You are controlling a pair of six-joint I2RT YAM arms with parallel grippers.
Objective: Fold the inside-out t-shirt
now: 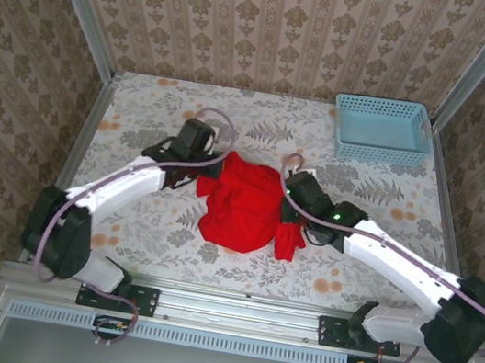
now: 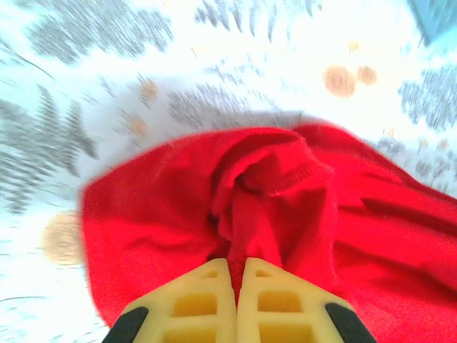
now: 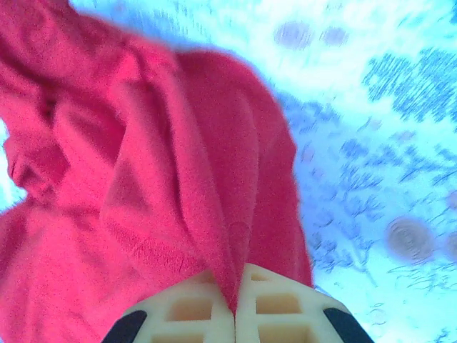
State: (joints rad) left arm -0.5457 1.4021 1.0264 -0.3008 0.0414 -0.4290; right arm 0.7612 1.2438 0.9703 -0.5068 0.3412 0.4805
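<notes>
The inside-out t-shirt is a bright red, crumpled heap in the middle of the floral table. My left gripper is at its upper left edge and my right gripper at its upper right edge. From the left wrist, the yellow fingers are shut with a fold of the t-shirt pinched between their tips. My right gripper is likewise shut, a ridge of the t-shirt caught between its tips and draping away from it.
A light-blue plastic basket stands at the back right of the table. Metal frame posts and patterned walls close in the sides. Bare tablecloth lies left, right and in front of the shirt.
</notes>
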